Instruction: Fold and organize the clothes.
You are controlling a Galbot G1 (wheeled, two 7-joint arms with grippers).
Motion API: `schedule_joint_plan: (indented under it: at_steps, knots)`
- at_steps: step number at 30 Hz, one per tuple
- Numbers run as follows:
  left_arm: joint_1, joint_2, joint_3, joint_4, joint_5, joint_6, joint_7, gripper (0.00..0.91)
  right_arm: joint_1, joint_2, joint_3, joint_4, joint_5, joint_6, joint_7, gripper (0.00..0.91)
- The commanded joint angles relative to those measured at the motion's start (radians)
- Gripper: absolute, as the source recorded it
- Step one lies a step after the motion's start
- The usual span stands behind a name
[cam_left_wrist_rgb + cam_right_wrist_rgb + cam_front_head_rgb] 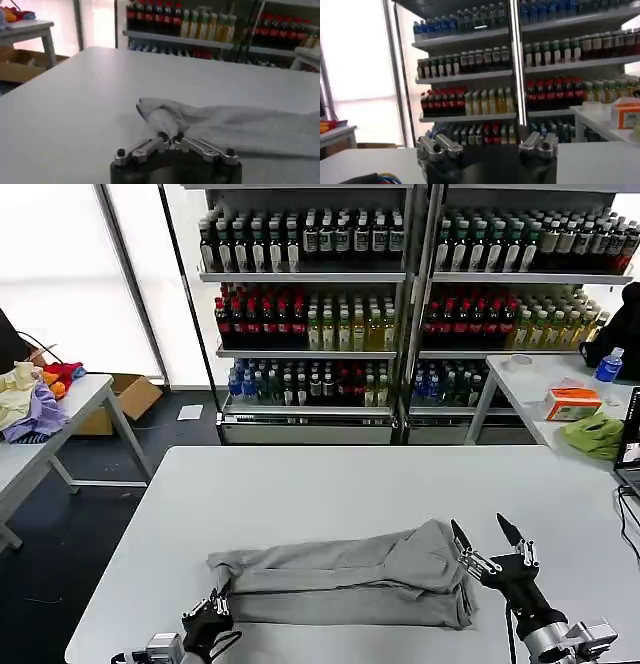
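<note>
Head view, grey garment (345, 576) folded lengthwise on near tabletop (340, 484), left pincer (170, 138) clamped on its left corner, right pincer (487, 536) spread wide just beside its right end.

White table (330, 484), shelves of bottled drinks (310, 304), cardboard box (125, 399), orange tissue box (572, 403), blue-capped bottle (608, 366)

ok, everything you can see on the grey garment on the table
The grey garment is a plain light grey, soft cotton-looking cloth, folded into a long band lying flat across the near part of the white table. Its right end bunches into a raised hump. The left end effector is shut on its left corner. The right end effector is open beside its right end, slightly above it.
</note>
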Motion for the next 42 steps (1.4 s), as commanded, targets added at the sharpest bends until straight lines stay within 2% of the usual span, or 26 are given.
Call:
schedule_joint_plan:
  at_steps: [1, 7, 10, 13, 17, 21, 23, 25, 27, 31, 37, 42]
  knots:
    - [-0.07, 0.111, -0.214, -0.061, -0.221, 0.03, 0.021, 0.01, 0.005, -0.004, 0.005, 0.013, 0.015, -0.006, 0.003, 0.907]
    - [-0.148, 0.223, -0.471, 0.04, -0.389, 0.063, 0.052, 0.01, -0.006, -0.002, 0.011, 0.028, 0.022, -0.01, 0.005, 0.907]
    - [-0.167, 0.289, -0.57, 0.107, -0.394, 0.066, 0.089, 0.01, -0.016, -0.004, 0.024, 0.031, 0.026, -0.008, 0.005, 0.907]
    - [-0.175, 0.357, -0.629, 0.143, -0.395, 0.072, 0.113, 0.01, -0.023, -0.006, 0.033, 0.033, 0.029, -0.006, 0.006, 0.907]
    - [-0.169, 0.382, -0.629, 0.098, -0.403, 0.089, 0.107, 0.01, -0.024, -0.002, 0.026, 0.037, 0.03, -0.005, 0.008, 0.907]
    - [-0.125, 0.302, -0.51, -0.087, -0.396, 0.126, 0.062, 0.01, -0.024, 0.012, 0.011, 0.041, 0.022, -0.006, 0.009, 0.907]
    - [-0.104, 0.25, -0.4, -0.172, -0.396, 0.13, 0.031, 0.01, -0.029, 0.019, 0.005, 0.043, 0.019, -0.006, 0.008, 0.907]
    - [-0.087, 0.213, -0.227, -0.242, -0.398, 0.099, 0.01, 0.01, -0.035, 0.027, -0.002, 0.04, 0.014, -0.004, 0.007, 0.907]
    - [-0.066, 0.194, -0.042, -0.25, -0.343, 0.015, -0.026, 0.01, -0.039, 0.034, -0.008, 0.032, 0.003, 0.0, 0.005, 0.907]
    - [-0.059, 0.167, 0.182, -0.204, -0.263, -0.041, -0.047, 0.01, -0.041, 0.05, -0.011, 0.02, -0.007, 0.005, 0.003, 0.907]
    - [-0.148, 0.129, 0.289, -0.099, -0.282, -0.045, -0.055, 0.01, -0.074, 0.059, -0.002, 0.017, -0.01, 0.021, -0.001, 0.907]
    - [-0.224, 0.101, 0.317, 0.03, -0.275, -0.028, -0.036, 0.02, -0.091, 0.082, -0.009, 0.016, -0.025, 0.031, -0.003, 0.907]
